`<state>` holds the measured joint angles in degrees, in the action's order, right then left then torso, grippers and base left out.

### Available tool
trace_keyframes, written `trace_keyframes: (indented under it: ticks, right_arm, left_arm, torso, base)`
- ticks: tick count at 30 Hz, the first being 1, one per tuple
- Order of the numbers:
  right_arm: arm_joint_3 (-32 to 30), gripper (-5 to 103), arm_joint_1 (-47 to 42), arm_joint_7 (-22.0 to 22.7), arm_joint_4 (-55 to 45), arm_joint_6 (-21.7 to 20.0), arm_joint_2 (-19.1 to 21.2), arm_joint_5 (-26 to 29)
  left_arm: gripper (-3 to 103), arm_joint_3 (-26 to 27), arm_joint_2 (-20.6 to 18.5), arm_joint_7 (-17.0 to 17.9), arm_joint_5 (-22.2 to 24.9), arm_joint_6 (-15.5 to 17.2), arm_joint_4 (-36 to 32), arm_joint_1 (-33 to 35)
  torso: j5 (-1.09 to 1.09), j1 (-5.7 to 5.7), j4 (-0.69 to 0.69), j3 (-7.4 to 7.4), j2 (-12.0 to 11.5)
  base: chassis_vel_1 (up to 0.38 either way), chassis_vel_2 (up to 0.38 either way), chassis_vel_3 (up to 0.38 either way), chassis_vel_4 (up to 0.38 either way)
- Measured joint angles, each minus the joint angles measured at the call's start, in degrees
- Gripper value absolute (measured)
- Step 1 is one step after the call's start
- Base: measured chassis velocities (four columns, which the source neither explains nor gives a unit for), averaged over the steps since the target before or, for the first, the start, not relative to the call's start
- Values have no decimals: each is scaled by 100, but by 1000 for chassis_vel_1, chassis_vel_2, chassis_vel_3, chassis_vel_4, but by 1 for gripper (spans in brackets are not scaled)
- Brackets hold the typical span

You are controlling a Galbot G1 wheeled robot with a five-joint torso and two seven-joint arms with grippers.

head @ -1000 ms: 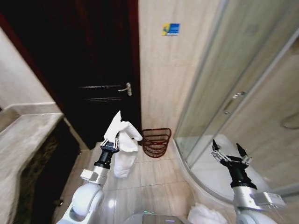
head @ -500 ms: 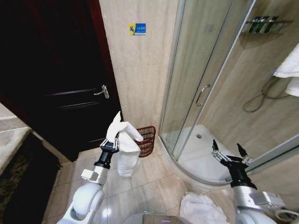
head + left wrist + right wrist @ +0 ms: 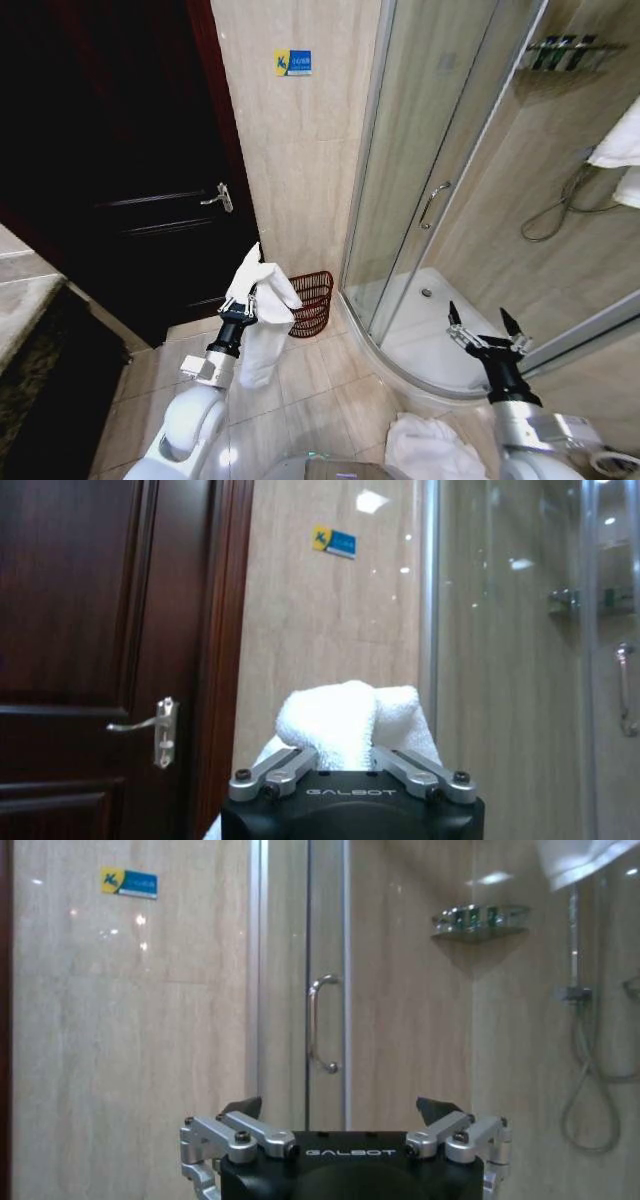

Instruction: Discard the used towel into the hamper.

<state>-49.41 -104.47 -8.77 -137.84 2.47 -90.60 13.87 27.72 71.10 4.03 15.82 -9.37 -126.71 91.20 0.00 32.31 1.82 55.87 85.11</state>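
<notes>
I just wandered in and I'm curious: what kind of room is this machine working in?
Most likely a bathroom, perhaps a hotel's: a glass shower enclosure with a hose, a shelf of small bottles, and tiled floor.

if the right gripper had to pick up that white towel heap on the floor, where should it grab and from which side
Probably the heap's raised, bunched crown, coming straight down from above. The white towel heap lies crumpled low on the floor tiles with no firm edge, so its folds are the likeliest part to pinch. The right gripper hangs open beyond it. The left gripper holds another towel near the hamper.
</notes>
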Motion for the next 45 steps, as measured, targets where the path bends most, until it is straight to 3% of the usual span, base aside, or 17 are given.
trace_keyframes:
  ticks: [45]
  right_arm:
    - [-76, 100, 6, -11, 108, 67, -22, -293]
  left_arm:
    - [8, 43, -21, 36, -129, -2, -79, 67]
  torso:
    - [1, -1, 0, 0, 1]
  base:
    - [12, 14, -13, -15]
